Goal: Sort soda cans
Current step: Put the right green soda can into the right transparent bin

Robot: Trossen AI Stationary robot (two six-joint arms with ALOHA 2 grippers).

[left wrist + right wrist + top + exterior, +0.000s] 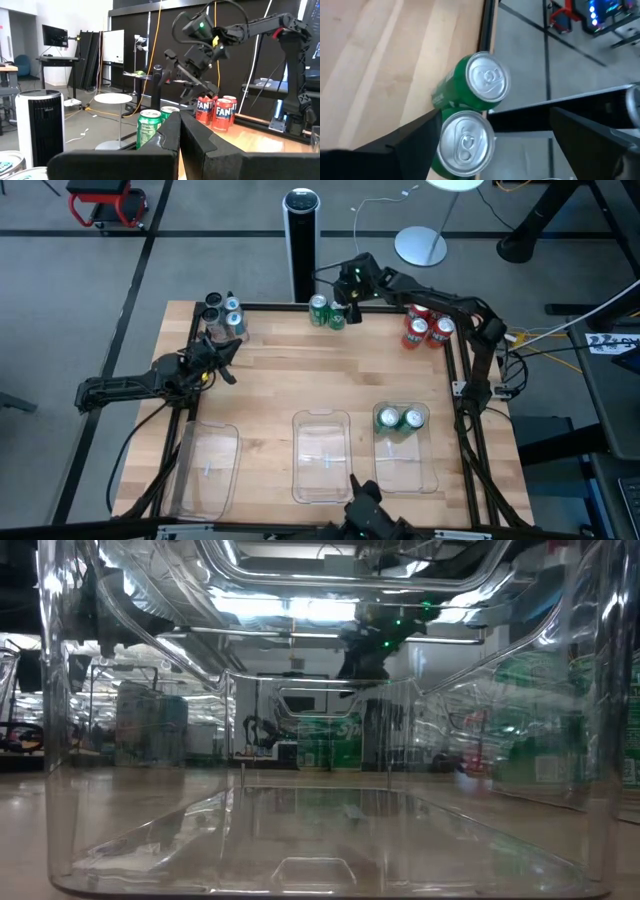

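Two cans [400,418] in the right tray [407,471]

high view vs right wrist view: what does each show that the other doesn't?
High only: red cans, silver/black cans, two green cans in the right tray, the shut left end effector.
Right wrist only: the pull-tab tops of the two green cans up close.
Both: that green pair at the table's far edge, under the open right end effector.

Both arms are dark, near-black, built of slim tubular links joined by chunky rounded joints. The right arm [440,305] carries a small green light near its wrist, with yellow and red touches on its links. Each hand ends in two flat, angular black fingers [405,140]. Black cables trail from the left arm [140,385].
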